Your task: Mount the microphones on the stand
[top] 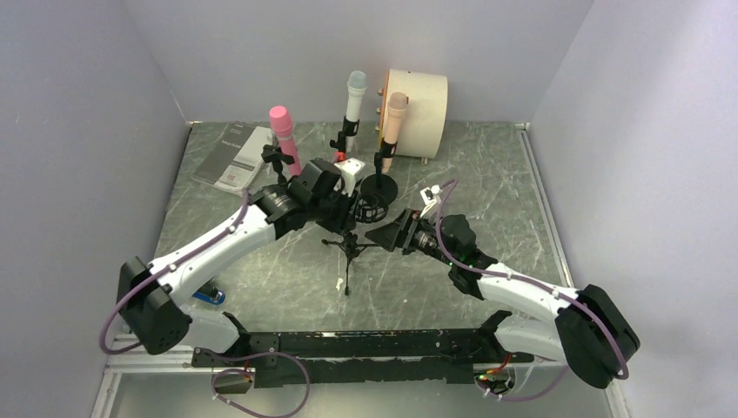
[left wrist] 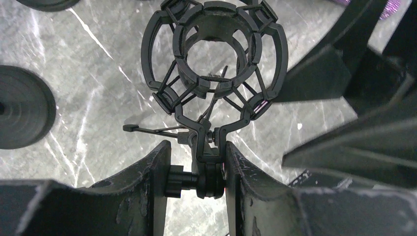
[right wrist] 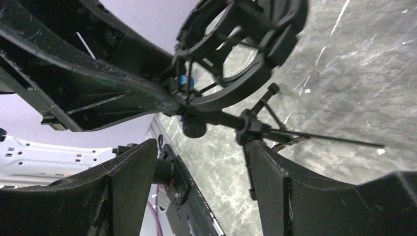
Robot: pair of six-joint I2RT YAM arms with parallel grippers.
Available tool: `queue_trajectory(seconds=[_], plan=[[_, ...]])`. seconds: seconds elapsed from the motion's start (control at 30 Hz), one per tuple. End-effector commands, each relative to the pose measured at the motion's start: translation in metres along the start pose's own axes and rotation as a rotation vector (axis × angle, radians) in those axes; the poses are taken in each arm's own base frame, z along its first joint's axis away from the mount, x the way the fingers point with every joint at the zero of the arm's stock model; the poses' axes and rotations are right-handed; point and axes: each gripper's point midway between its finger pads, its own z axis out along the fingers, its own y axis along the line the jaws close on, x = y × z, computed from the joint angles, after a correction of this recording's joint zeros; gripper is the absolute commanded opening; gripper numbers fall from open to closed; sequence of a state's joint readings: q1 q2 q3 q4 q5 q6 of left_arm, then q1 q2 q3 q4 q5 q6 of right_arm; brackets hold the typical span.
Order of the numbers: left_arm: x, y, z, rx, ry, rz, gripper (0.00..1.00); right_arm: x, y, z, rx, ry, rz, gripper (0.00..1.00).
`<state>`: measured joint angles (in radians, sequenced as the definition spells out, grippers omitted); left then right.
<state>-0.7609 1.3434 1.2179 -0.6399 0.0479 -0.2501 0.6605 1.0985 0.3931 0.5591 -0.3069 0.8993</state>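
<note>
Three microphones [top: 355,100] sit upright in clips [top: 349,131]; left hand [left wrist: 197,153] clamps shock mount [left wrist: 214,54]

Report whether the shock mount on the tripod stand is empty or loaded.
Empty: the left wrist view looks straight through the shock mount ring to the marble table.

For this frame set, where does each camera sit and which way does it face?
Top external: above and behind the robot, looking down on the table; left arm and right arm show.
Left wrist: on the left gripper, looking down at the shock mount its fingers clamp.
Right wrist: on the open right gripper, looking sideways at that mount.
Shared: all show the shock mount.
</note>
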Motion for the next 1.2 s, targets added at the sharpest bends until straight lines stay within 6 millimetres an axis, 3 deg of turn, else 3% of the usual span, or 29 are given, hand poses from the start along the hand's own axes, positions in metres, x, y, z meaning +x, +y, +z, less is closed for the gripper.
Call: queue_trajectory(seconds=[0.0,0.27,0.43,0.6,0.73,0.8,0.97,1.07,1.17], plan=[[-0.049,-0.002,0.003,-0.039,-0.117,-0.020,0.08,-0.015,0.027,0.009,-0.110,-0.034,0.055,0.72],[-0.045,-0.005,0.013,-0.032,-0.078,-0.054,0.13,-0.013,0.028,0.022,-0.093,-0.027,0.065,0.58],[-0.042,-0.010,0.016,-0.003,-0.071,-0.058,0.24,-0.009,0.029,0.029,-0.125,-0.006,0.074,0.62],[-0.043,-0.012,0.014,0.004,-0.079,-0.061,0.47,-0.010,0.026,0.037,-0.125,-0.017,0.097,0.63],[-0.049,-0.010,0.005,-0.002,-0.141,-0.086,0.72,-0.013,0.027,0.041,-0.136,-0.027,0.105,0.54],[-0.052,-0.011,-0.001,0.014,-0.187,-0.077,0.76,-0.012,0.027,0.043,-0.134,-0.027,0.106,0.53],[-0.049,-0.010,-0.017,0.027,-0.253,-0.058,0.78,-0.010,0.021,0.051,-0.104,-0.008,0.113,0.52],[-0.036,-0.004,-0.023,0.012,-0.255,-0.067,0.77,-0.010,0.017,0.054,-0.087,-0.004,0.119,0.50],[-0.023,0.001,-0.028,0.005,-0.281,-0.071,0.75,-0.007,0.013,0.054,-0.076,0.001,0.123,0.42]])
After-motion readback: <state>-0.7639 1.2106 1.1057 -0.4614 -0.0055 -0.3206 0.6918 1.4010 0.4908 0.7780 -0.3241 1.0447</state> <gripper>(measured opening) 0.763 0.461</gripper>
